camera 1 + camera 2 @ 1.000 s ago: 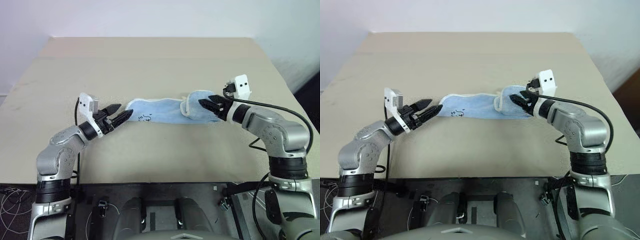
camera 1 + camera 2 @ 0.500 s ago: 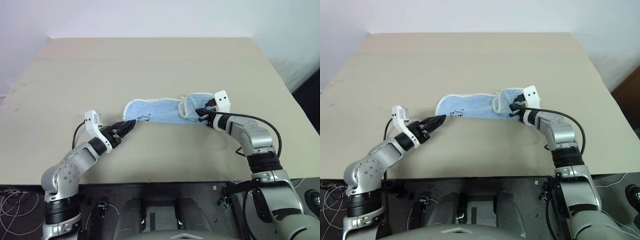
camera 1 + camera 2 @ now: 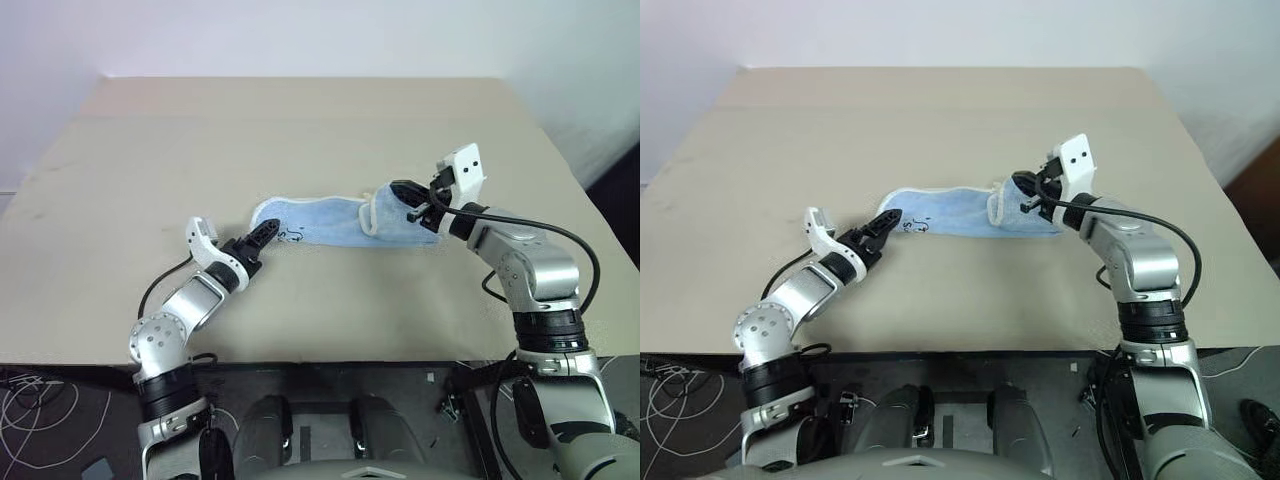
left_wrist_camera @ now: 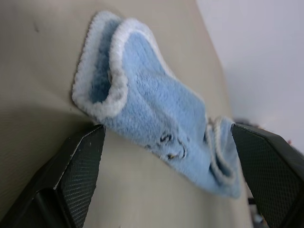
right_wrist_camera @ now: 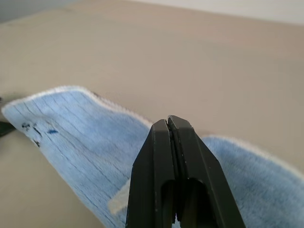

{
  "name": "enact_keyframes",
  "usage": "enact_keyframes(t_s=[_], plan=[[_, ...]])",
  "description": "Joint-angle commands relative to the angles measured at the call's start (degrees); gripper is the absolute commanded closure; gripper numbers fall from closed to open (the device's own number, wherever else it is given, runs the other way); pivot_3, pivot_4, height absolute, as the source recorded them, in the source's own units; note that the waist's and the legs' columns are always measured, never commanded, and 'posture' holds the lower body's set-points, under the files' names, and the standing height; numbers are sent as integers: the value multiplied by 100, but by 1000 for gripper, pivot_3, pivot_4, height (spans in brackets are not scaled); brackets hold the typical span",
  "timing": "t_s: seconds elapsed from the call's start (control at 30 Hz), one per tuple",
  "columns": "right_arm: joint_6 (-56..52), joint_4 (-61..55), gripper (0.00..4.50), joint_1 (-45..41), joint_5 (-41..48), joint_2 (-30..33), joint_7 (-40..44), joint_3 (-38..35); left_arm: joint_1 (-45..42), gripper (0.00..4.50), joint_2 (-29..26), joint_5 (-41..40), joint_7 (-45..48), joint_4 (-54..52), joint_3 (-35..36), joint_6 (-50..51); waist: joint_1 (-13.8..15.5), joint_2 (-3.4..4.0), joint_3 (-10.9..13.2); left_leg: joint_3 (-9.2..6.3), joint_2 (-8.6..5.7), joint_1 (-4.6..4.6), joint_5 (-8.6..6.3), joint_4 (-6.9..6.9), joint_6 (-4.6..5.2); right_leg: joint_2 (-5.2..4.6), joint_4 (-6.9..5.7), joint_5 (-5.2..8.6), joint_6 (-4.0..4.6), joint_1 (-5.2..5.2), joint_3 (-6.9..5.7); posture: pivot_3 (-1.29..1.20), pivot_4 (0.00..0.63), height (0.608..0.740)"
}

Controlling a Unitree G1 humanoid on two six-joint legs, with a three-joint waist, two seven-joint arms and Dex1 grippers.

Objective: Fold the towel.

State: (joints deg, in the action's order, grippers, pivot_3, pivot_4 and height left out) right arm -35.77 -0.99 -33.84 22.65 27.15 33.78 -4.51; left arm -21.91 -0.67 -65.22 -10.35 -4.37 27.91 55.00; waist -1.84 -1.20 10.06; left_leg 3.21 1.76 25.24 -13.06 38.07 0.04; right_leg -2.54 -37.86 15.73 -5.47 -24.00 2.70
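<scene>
While the towel lies bunched lengthwise mid-table, my left gripper stands spread wide at its left end, one finger on each side, and my right gripper, fingers pressed together and empty, hovers over its right end.

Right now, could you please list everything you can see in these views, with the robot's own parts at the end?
towel: one, light blue with white edging and a small dark mark, lying stretched left to right at the middle of the table, its right end folded over.
table: one, beige, under the towel.
wall: pale, behind the table.
left gripper: one, black fingers, open, at the towel's left end.
right gripper: one, black fingers, shut with nothing between them, above the towel's right end.
</scene>
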Motion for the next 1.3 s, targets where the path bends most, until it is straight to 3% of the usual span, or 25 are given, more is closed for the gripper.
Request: enact_keyframes(t_s=[0.03, 0.23, 0.33, 0.63, 0.73, 0.87, 1.13, 1.3], plan=[[-150, -492, 4500, -28, 219, 65, -46, -252, -306, 33, 25, 86, -206, 547, 75, -332, 32, 0, 0, 0, -2, -4, 4, 0, 6, 0, 0, -1, 4, 4, 0, 0, 150, 740], [-520, -1034, 4500, 283, 420, 91, -4, -215, -905, 33, -81, 342, -20, 1532, 38, -798, 100, 0, 0, -5, 1, -62, 5, -3, 7, 1, 38, -17, 47, 71, -9, 0, 150, 740], [-712, -1254, 4500, 460, 488, 178, 25, -194, -1015, 631, -124, 410, 55, 1743, -1, -833, 90, 0, 0, -4, 4, -72, 0, -9, 0, -5, 66, -34, 63, 88, -9, 0, 150, 740], [-1253, -1480, 4500, 969, 519, 613, 53, -191, -921, 3675, -201, 438, 181, 1679, 101, -923, 108, 4, -3, 9, 3, -63, -2, -87, -6, -28, 125, -38, 70, 66, 4, 0, 150, 740], [-1292, -1491, 4500, 1045, 516, 667, 37, -206, -921, 4479, -255, 451, 221, 1620, 139, -964, 104, 9, -6, 6, 6, -67, 4, -104, 2, -24, 131, -38, 69, 65, 7, 0, 150, 740], [-1270, -1425, 4500, 1106, 474, 687, -13, -248, -1054, 4479, -495, 432, 383, 1627, 286, -1116, 73, 7, -4, 3, 7, -67, 4, -106, 2, -19, 133, -38, 70, 64, 7, 0, 150, 740], [-1210, -1353, 4500, 1302, 478, 808, -88, -488, -1494, 4479, -1519, 517, 1059, 1598, 390, -1279, 121, 5, -3, 3, 5, -8, 7, -102, 4, -21, 167, -40, 67, 28, 0, 0, 150, 740], [-1146, -1143, 4500, 1378, 374, 799, -220, -534, -1902, 4479, -1740, 985, 1772, 1225, -566, -1079, 178, 4, -3, 2, -11, 30, 7, -102, 6, -36, 175, -50, 49, 3, -9, 0, 150, 740]])
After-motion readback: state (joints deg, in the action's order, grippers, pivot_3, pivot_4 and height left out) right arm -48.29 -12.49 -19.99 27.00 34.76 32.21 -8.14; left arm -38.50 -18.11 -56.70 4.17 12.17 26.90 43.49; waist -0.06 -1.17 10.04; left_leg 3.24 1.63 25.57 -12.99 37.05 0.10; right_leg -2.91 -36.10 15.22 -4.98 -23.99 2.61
